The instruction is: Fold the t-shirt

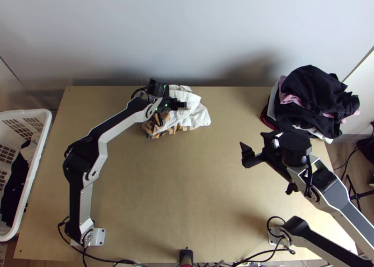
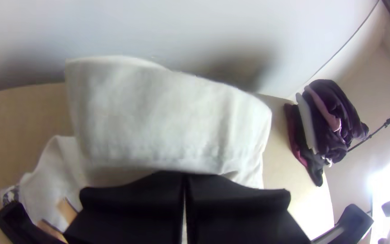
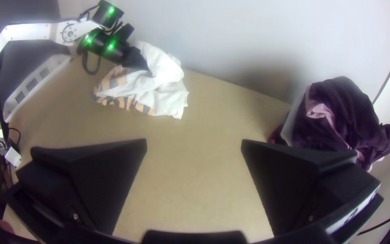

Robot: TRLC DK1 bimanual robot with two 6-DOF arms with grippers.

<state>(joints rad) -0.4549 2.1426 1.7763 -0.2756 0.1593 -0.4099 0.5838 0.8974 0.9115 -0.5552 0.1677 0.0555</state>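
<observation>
At the table's far edge, left of the middle, a white t-shirt with an orange-and-black striped part lies bunched. My left gripper is over it, and in the left wrist view its fingers are closed together on the white cloth, part of which stands raised beyond them. Just which part is pinched I cannot tell. Over the right side of the table, well apart from the shirt, my right gripper stands open; in the right wrist view bare table lies between the fingers of this gripper.
A pile of dark, pink and white clothes sits at the table's far right corner. Left of the table stands a white laundry basket with clothes inside. A wall rises behind the far edge. Bare tabletop spreads across the middle and front.
</observation>
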